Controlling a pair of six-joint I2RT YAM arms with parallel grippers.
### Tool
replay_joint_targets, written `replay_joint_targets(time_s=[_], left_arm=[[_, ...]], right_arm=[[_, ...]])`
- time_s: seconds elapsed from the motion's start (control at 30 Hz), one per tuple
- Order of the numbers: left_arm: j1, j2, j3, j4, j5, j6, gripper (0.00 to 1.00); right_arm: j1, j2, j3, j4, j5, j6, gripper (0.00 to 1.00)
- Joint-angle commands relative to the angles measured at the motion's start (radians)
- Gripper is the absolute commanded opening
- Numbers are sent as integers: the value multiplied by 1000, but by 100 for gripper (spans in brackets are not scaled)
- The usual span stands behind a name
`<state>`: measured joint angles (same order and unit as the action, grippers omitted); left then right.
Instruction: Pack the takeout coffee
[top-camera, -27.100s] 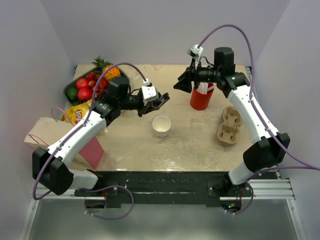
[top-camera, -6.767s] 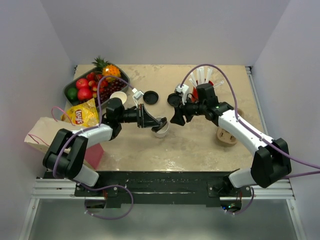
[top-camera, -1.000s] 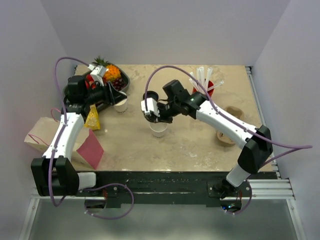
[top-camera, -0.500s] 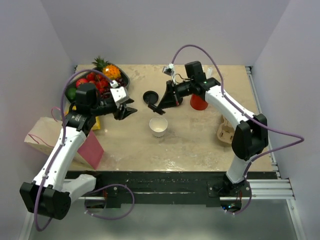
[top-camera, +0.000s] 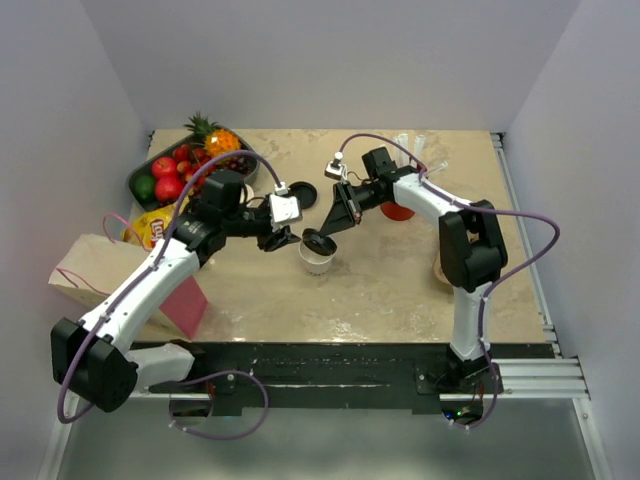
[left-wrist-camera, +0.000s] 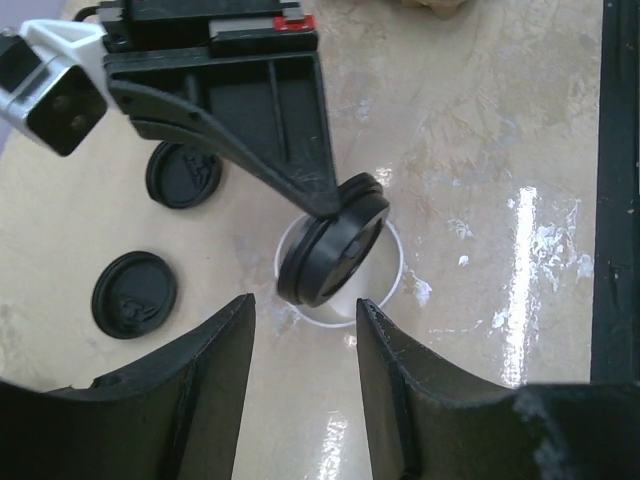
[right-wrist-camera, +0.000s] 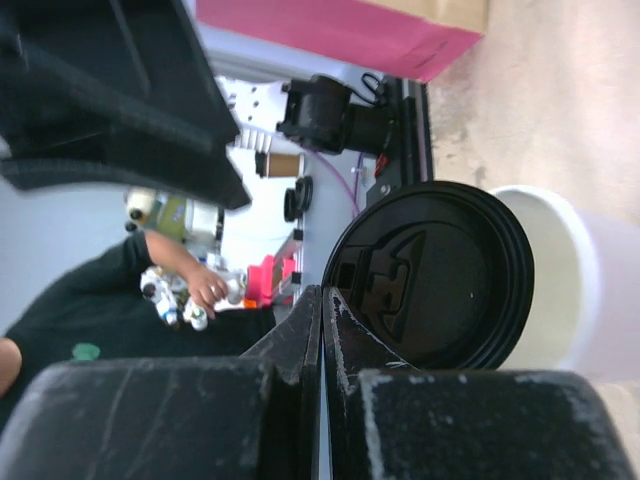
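Plain pale lavender walls (top-camera: 320, 60) close in a beige, marbled desk (top-camera: 380, 290) on three sides. A black metal frame (top-camera: 320, 362) runs along its near edge. Light leaves glossy white glare (left-wrist-camera: 522, 215) on the desktop.

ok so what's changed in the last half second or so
The right gripper, shut on a black lid, has carried it toward the near edge to the white paper cup, where it now sits tilted over the rim. The left gripper, open, has moved right, up beside the cup. The cup itself and the spare lid lying on the table have stayed put.
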<state>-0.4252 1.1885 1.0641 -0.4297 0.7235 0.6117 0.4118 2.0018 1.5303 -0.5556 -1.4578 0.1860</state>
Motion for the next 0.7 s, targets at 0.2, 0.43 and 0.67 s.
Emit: replay_joint_targets(time_s=[0.2,0.43,0.67], left_arm=[[-90,77,-35,121,-56,-17,50],[-115,86,-81,180,-91,-24,50],[-118,86,-144,281,-128,-26,51]], right_arm=[[-34,77,94,-90,-136,-79,0],[-41,74,79,-87,-136,-48,0],[-41,78,45,-46,-136,27,1]])
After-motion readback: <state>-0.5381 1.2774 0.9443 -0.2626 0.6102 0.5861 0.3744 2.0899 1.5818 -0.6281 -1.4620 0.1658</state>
